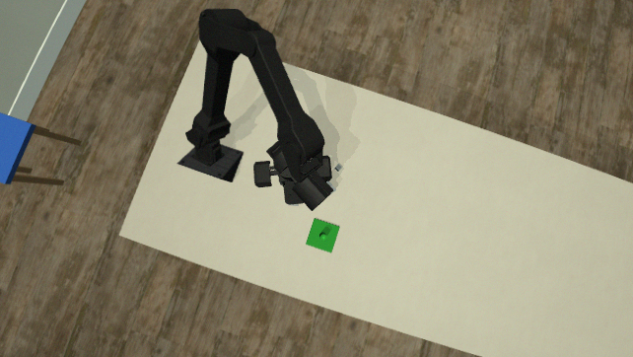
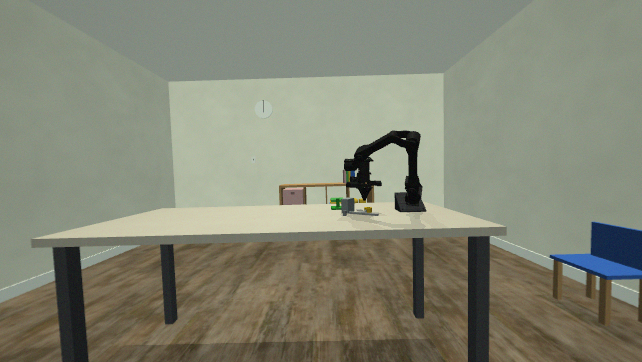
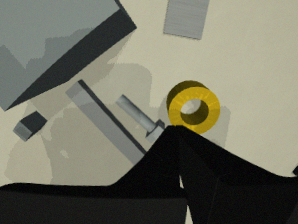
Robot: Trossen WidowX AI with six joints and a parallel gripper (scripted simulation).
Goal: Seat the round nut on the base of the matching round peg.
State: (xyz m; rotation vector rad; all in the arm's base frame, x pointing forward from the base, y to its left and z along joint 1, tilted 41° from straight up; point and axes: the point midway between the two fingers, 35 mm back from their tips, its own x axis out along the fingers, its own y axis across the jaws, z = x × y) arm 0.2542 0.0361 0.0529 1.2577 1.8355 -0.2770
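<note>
Round nut (image 3: 193, 108), yellow: flat on bench (image 1: 444, 197), hole up, just beyond tips of end effector (image 3: 174, 131). End effector: pressed together, pinching nothing, low over bench. Green base (image 1: 322, 236) with round peg (image 1: 324, 233): apart from nut, well inside near bench edge, open bench around it. Grey block (image 3: 53, 26) and grey bars (image 3: 103, 116): close beside nut.

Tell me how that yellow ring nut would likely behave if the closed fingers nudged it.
The yellow nut lies flat on the table, hole up, so it would probably slide, not roll. It looks rigid and small, likely light. Tipped onto its round rim, it could roll away from the shut gripper.
</note>
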